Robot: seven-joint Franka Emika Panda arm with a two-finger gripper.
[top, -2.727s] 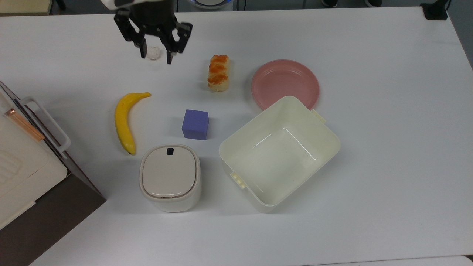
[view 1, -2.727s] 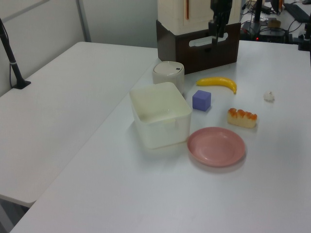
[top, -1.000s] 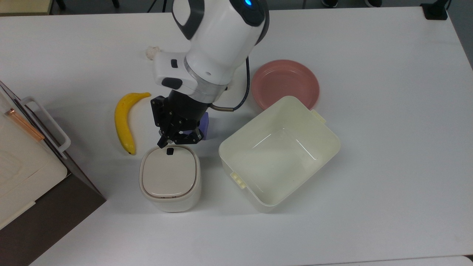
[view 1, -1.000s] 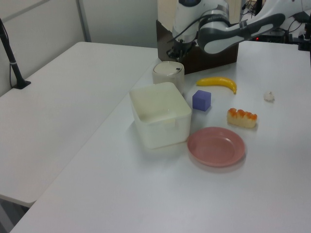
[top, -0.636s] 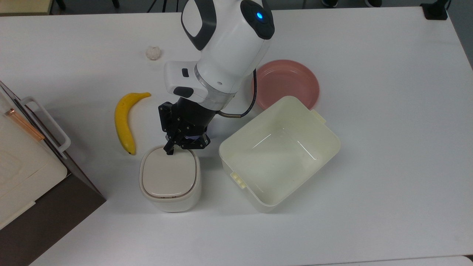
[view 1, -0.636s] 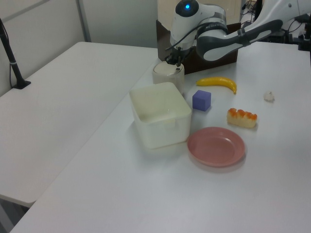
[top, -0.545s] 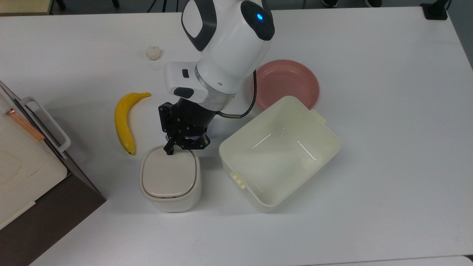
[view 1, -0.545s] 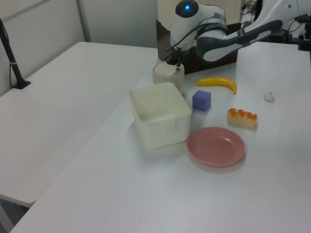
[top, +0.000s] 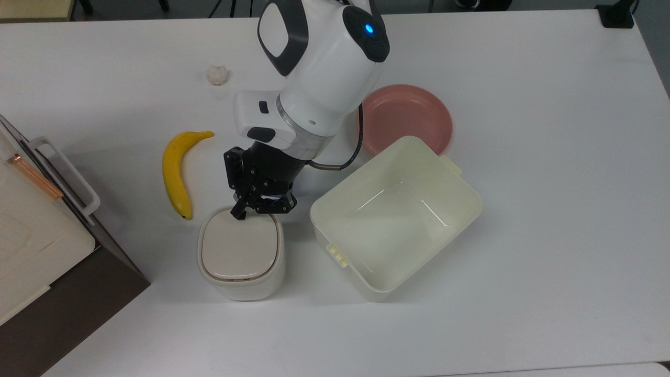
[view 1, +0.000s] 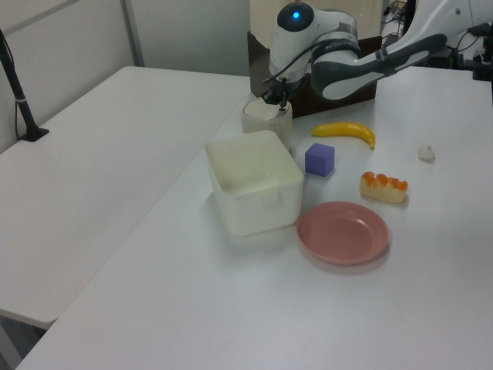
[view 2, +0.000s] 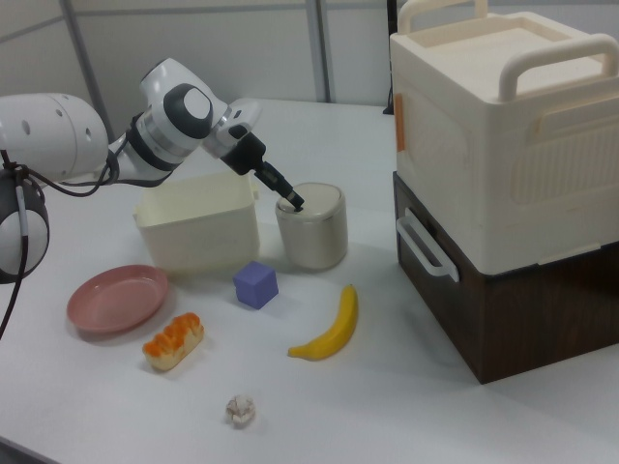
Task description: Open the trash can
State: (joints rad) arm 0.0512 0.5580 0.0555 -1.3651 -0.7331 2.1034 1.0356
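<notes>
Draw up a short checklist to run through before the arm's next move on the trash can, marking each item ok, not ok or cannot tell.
1. Gripper tip over the lid's button edge: ok.
2. Trash can upright on the table: ok.
3. Lid lifted open: not ok, it lies flat.
4. Button pressed fully: cannot tell, the tip hides it.
5. Banana and tub apart from the trash can: ok.

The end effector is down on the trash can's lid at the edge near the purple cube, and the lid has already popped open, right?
Not quite. The end effector is at that edge of the trash can, near the purple cube, but the lid lies flat and closed, as the top view and the right view show.
</notes>
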